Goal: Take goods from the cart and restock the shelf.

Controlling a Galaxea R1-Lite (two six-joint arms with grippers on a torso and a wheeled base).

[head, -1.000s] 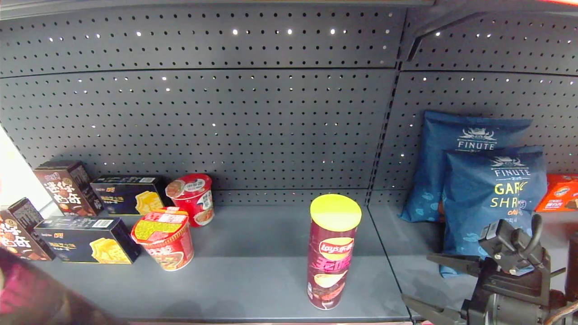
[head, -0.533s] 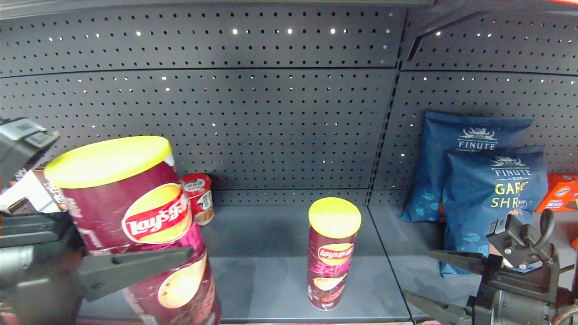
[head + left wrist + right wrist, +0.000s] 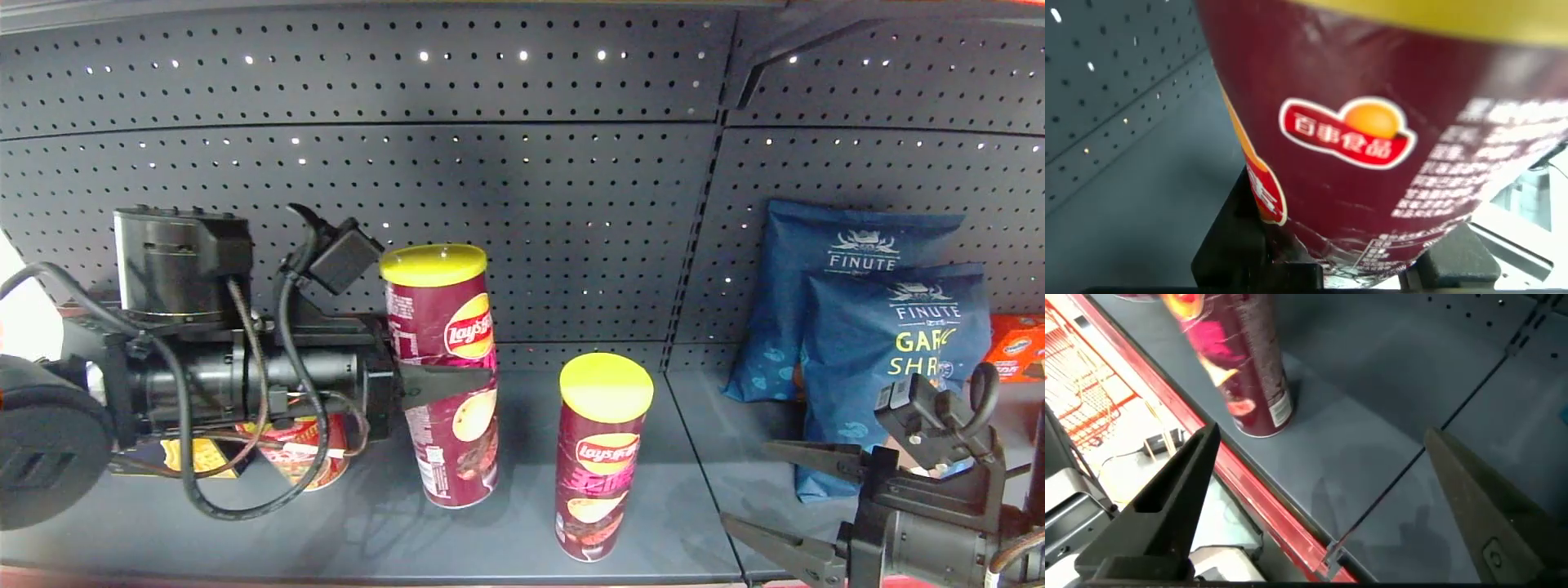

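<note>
Holding a chips can [image 3: 439, 314] clamped in my left gripper [image 3: 441, 377], in the air above the shelf [image 3: 522, 531]; my right gripper [image 3: 747, 486] is gaping wide, empty.

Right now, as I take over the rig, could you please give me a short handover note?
Left gripper: shut on the held chip can, low over the shelf; no base contact.
Right gripper: open, empty, near the blue snack bags.
Done: standing chip can upright on the shelf, right of the held one.
To do: set down, release, fetch more.
</note>
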